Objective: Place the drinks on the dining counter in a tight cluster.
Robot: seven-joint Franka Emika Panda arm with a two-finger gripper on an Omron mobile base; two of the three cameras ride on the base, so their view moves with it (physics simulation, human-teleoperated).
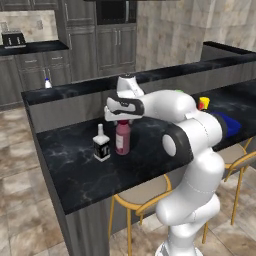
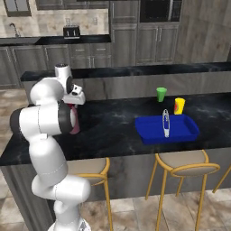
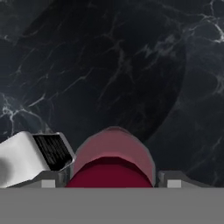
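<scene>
The tall maroon-pink bottle (image 1: 123,140) stands upright on the black dining counter (image 1: 75,165), near its left end. My gripper (image 1: 121,121) comes down from above, open around the bottle's top. In the hand view my gripper (image 3: 112,177) has a finger on each side of the dark red cap of the bottle (image 3: 113,148). The square clear bottle (image 1: 101,145) with the black label stands just left of it, close but apart, and shows as the square bottle (image 3: 35,157) beside my left finger. The small white bottle (image 1: 48,83) sits on the raised back ledge, far left.
A blue tray (image 2: 153,131) holding a metal utensil (image 2: 165,122) lies to the right on the counter (image 2: 113,131). A green cup (image 2: 161,94) and a yellow cup (image 2: 179,106) stand behind it. Yellow stools (image 2: 180,164) line the near edge.
</scene>
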